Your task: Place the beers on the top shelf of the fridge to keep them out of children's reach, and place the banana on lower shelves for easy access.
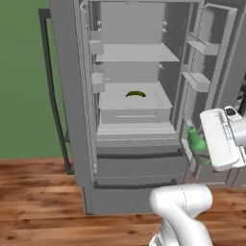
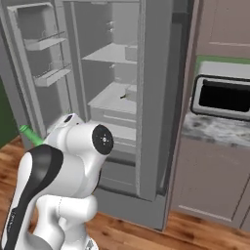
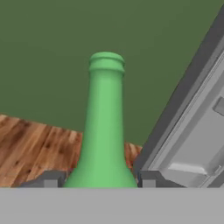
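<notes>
Green beer bottle held in the gripper beside the open fridge.

In the hand view, the gripper (image 3: 99, 181) is closed on the green bottle (image 3: 104, 131), one finger tip on each side of its body, neck pointing to 12 o'clock. In the left base view, the bottle (image 1: 194, 140) sits at 4 o'clock of the fridge (image 1: 72, 96) interior. The banana (image 1: 135, 94) lies on a lower shelf (image 1: 115, 98), below the top shelf (image 1: 137, 54).

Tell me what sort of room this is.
A home kitchen, most likely: an open double-door fridge with a banana on a shelf, a microwave above a stone-look counter, and brown cabinets on a wooden floor.
</notes>
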Tool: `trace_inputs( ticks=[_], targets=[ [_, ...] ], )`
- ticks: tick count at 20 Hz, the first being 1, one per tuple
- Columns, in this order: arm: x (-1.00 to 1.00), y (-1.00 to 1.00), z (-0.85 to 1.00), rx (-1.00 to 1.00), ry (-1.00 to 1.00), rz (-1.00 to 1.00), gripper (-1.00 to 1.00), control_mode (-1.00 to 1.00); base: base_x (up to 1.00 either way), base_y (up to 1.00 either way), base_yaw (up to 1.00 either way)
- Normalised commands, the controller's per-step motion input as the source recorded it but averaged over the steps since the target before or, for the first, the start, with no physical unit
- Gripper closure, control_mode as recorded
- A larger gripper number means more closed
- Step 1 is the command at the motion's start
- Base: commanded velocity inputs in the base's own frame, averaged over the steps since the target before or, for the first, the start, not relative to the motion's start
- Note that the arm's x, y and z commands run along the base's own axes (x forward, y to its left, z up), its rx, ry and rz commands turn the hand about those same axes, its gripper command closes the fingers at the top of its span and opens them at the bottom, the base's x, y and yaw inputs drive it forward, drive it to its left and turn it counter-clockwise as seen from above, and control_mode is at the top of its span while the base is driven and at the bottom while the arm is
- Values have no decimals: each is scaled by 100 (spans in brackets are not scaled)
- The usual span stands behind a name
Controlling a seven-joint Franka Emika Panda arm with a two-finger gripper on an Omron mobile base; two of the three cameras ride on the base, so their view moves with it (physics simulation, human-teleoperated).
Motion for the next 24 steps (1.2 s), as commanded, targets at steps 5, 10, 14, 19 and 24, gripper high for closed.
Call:
trace_inputs(
  ticks=[5, 10, 14, 19, 24],
  targets=[
    [0, 0, 0, 0, 0, 0, 100, 100, 52, 30, -25],
    [0, 0, 0, 0, 0, 0, 100, 100, 28, 44, -23],
    [0, 0, 0, 0, 0, 0, 100, 100, 31, 37, -23],
    [0, 0, 0, 0, 0, 0, 100, 100, 36, 6, -18],
    [0, 0, 0, 0, 0, 0, 100, 100, 37, 9, -12]
  ],
)
